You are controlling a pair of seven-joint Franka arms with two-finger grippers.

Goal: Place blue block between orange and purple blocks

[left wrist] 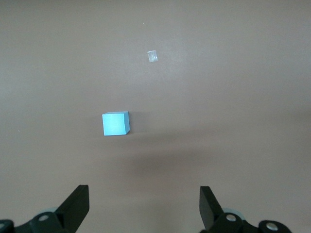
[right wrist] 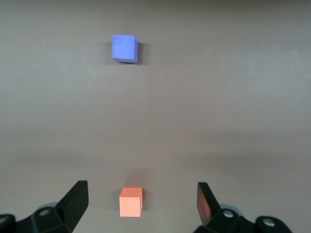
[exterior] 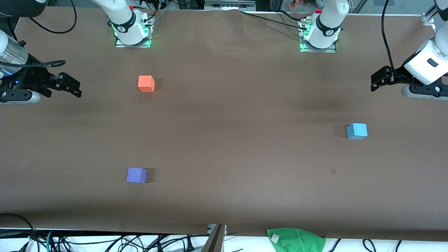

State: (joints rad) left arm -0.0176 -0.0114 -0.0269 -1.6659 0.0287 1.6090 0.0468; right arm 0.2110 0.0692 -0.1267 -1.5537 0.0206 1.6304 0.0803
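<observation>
Plainly, nearest arm: the left one; the blue block (exterior: 357, 131) sits toward the left arm's end of the table, well apart from the other two cubes
Left gripper (exterior: 379, 79): up in the air over the table's edge at its own end; fingers spread wide with nothing between them; in its wrist view the blue block (left wrist: 115, 123) lies on the bare table ahead of the fingertips and a little off their centre line
Right gripper (exterior: 71, 87): hangs over the right arm's end of the table, fingers spread and empty; I'd say this arm waits
Orange block (exterior: 146, 83): toward the right arm's end, farther from the front camera
Purple block (exterior: 136, 175): same end, nearer the front camera; well apart from the orange one
Gap: open table between those two; looks roomy enough for a cube
Coming move, as I judge it: the left gripper must go down onto the blue block, then carry it across the table to that gap
</observation>
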